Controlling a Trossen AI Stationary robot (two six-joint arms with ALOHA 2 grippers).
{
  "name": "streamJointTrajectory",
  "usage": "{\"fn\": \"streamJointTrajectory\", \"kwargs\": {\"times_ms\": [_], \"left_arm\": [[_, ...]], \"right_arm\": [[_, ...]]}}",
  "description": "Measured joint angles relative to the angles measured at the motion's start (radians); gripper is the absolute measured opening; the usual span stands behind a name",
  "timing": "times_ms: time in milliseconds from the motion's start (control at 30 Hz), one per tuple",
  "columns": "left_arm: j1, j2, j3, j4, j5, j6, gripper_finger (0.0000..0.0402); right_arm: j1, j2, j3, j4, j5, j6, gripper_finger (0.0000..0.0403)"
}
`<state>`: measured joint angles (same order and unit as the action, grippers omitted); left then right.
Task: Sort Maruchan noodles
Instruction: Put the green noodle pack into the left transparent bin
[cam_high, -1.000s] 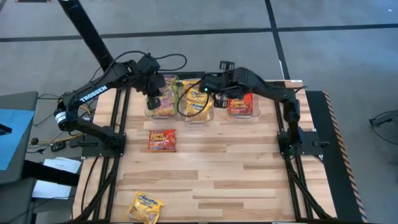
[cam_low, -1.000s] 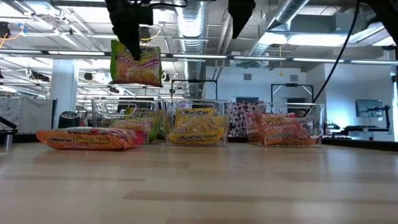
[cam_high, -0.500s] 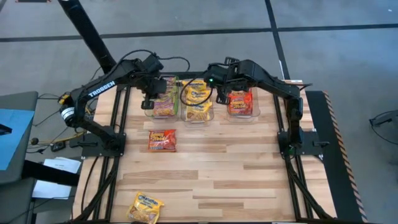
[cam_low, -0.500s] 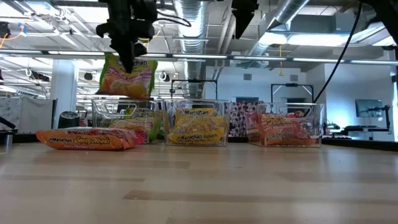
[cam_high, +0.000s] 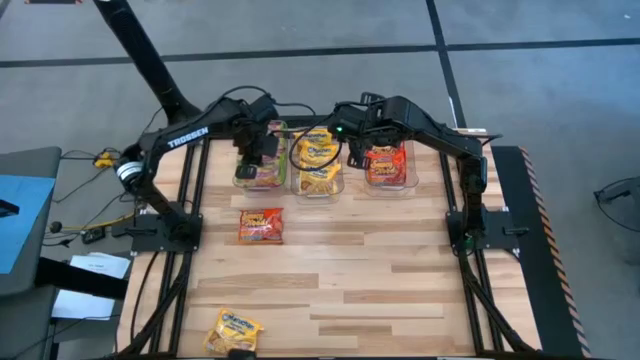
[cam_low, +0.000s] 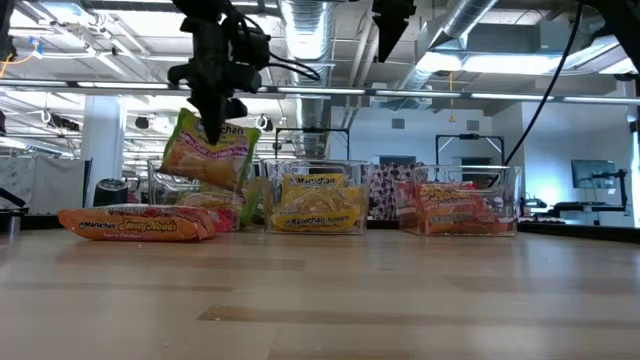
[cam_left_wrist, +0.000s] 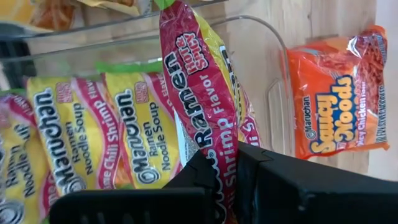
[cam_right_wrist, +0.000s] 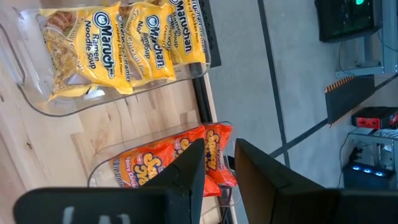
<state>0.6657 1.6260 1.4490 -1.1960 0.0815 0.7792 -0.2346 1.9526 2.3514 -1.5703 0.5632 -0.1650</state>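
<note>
Three clear bins sit in a row at the far side of the table: the left bin with green-and-pink packets, the middle bin with yellow packets, the right bin with red-orange packets. The left gripper hangs over the left bin, its fingers clenched on the top edge of a green-and-pink shrimp packet, which dangles tilted below the fingers, its lower edge about level with that bin's top. In the left wrist view the same packet runs out from between the dark fingers, above the packets already lying in the bin. The right gripper hovers above the gap between the middle and right bins, fingers parted and holding nothing. A loose red-orange packet lies flat on the table just in front of the left bin, and a loose yellow packet lies well apart near the front edge.
</note>
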Motion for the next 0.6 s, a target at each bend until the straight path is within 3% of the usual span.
{"fn": "streamJointTrajectory", "kwargs": {"times_ms": [300, 433, 600], "left_arm": [[-0.005, 0.054, -0.002, 0.033, 0.045, -0.015, 0.0004], [-0.006, 0.094, -0.002, 0.026, 0.011, -0.023, 0.0004], [0.002, 0.139, -0.002, 0.025, 0.072, -0.085, 0.0004]], "right_arm": [[-0.004, 0.0, 0.0, 0.001, 0.0, 0.0, 0.0111], [-0.004, 0.0, 0.0, 0.002, 0.0, 0.0, 0.0111], [-0.004, 0.0, 0.0, 0.004, 0.0, 0.0, 0.0111]]}}
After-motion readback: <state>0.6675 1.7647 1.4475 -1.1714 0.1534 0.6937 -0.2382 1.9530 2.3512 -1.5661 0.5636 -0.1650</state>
